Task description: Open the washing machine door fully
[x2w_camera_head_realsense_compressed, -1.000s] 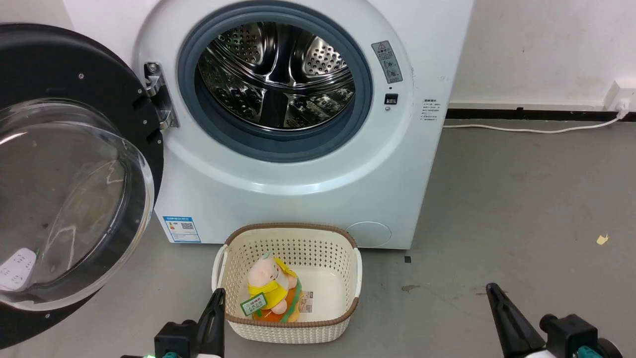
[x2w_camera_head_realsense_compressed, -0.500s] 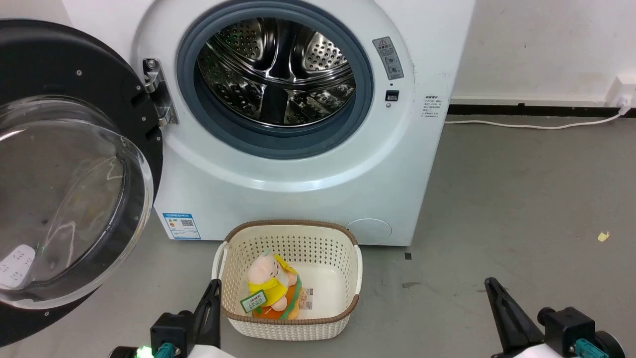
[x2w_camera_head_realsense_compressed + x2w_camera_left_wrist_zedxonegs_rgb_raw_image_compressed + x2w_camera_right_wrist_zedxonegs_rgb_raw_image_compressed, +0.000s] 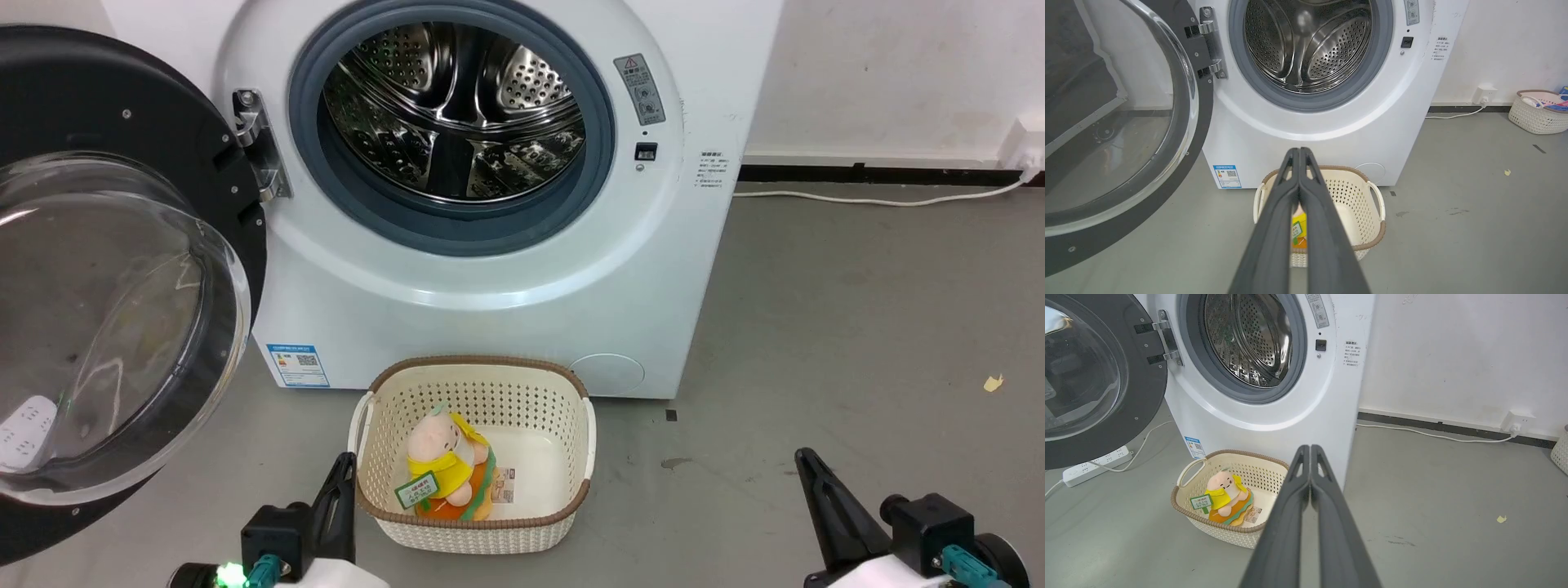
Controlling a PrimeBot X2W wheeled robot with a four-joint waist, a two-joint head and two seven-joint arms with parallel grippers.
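Note:
The white washing machine (image 3: pixel 490 318) stands ahead with its steel drum (image 3: pixel 457 106) exposed. Its door (image 3: pixel 106 269), a black disc with a bulging clear glass bowl, hangs swung wide to the left on its metal hinge (image 3: pixel 257 147); the same door (image 3: pixel 1122 134) fills the left of the left wrist view and shows as door (image 3: pixel 1094 379) in the right wrist view. My left gripper (image 3: pixel 343 469) is low at the bottom left, shut and empty, well clear of the door. At the bottom right my right gripper (image 3: pixel 804 461) is also shut on nothing.
A cream perforated basket (image 3: pixel 473 523) with a plush toy (image 3: pixel 445 474) sits on the grey floor just before the machine, between my grippers. A white cable (image 3: pixel 865 198) runs along the wall at right. A power strip (image 3: pixel 1094 465) lies left, a second basket (image 3: pixel 1537 112) far right.
The whole head picture has shifted slightly upward, so the camera has moved. The door and basket keep their places. Both grippers stay shut and low.

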